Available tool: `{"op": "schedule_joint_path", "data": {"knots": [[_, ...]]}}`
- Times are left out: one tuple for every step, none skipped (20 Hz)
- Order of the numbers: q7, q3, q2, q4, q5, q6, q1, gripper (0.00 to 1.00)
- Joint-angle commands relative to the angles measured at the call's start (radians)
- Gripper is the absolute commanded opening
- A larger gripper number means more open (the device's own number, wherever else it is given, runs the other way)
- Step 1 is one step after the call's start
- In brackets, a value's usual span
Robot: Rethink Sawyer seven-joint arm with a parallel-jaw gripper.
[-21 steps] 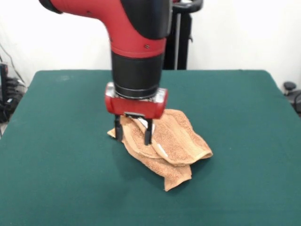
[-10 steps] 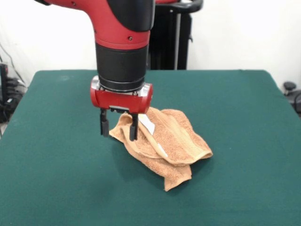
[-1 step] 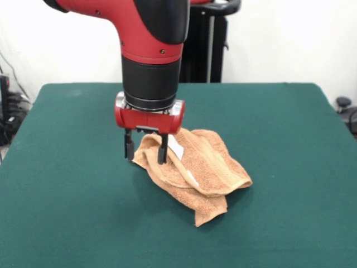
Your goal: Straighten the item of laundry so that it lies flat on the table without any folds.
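Sawyer's gripper (image 3: 145, 152), fingers parted and gripping nothing, straddles the towel's (image 3: 195, 170) ten o'clock corner | towel lies crumpled mid-table (image 3: 290, 139) | likely lining up to pull a fold open

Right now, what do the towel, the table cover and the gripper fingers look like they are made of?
The towel looks like terry cloth: orange-tan, matte, with a fuzzy looped pile and soft rounded folds. The table cover appears to be dark green felt or similar cloth, flat and without sheen. The gripper has thin black fingers, probably hard plastic or coated metal; the look leaves that open.
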Motion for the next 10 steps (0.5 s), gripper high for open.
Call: {"op": "schedule_joint_path", "data": {"knots": [[0.081, 0.129, 0.011, 0.128, -0.028, -0.032, 0.033, 1.0], [0.081, 0.129, 0.012, 0.127, -0.028, -0.033, 0.033, 1.0], [0.076, 0.133, 0.018, 0.124, -0.03, -0.038, 0.029, 1.0], [0.074, 0.136, 0.022, 0.122, -0.03, -0.041, 0.026, 1.0], [0.069, 0.141, 0.03, 0.117, -0.031, -0.047, 0.021, 1.0], [0.069, 0.143, 0.036, 0.118, -0.032, -0.054, 0.019, 1.0], [0.065, 0.147, 0.042, 0.115, -0.033, -0.059, 0.016, 1.0], [0.063, 0.15, 0.045, 0.113, -0.033, -0.061, 0.013, 1.0], [0.06, 0.154, 0.051, 0.111, -0.034, -0.067, 0.01, 1.0], [0.06, 0.155, 0.057, 0.109, -0.034, -0.073, 0.008, 1.0]]}}
